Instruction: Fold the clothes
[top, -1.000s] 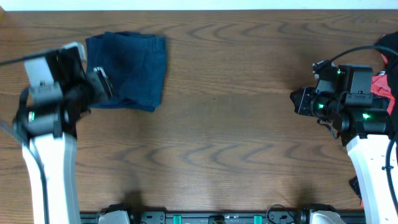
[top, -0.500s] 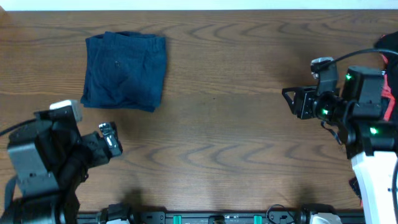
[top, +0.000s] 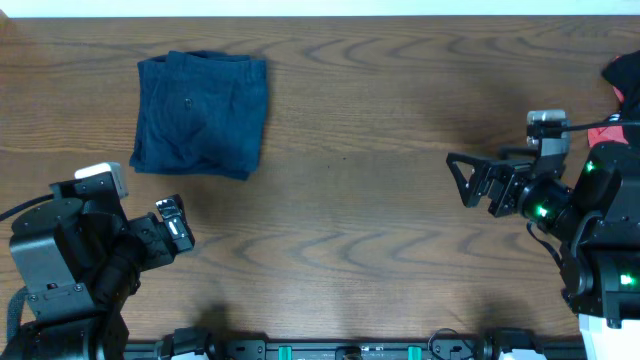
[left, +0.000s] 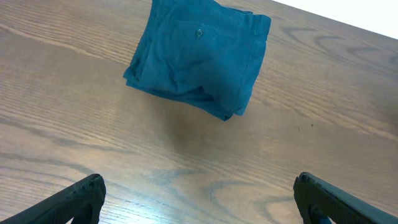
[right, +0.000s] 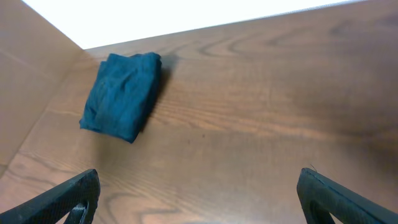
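I see the left gripper (top: 172, 222) spread wide with nothing in it. The folded blue garment (top: 200, 112) lies flat on the desk (top: 360, 240) ahead of it, well apart from its fingers (left: 81, 196). The right gripper (top: 463, 180) also stands wide open and bare, with the garment far ahead of it and off to its left.
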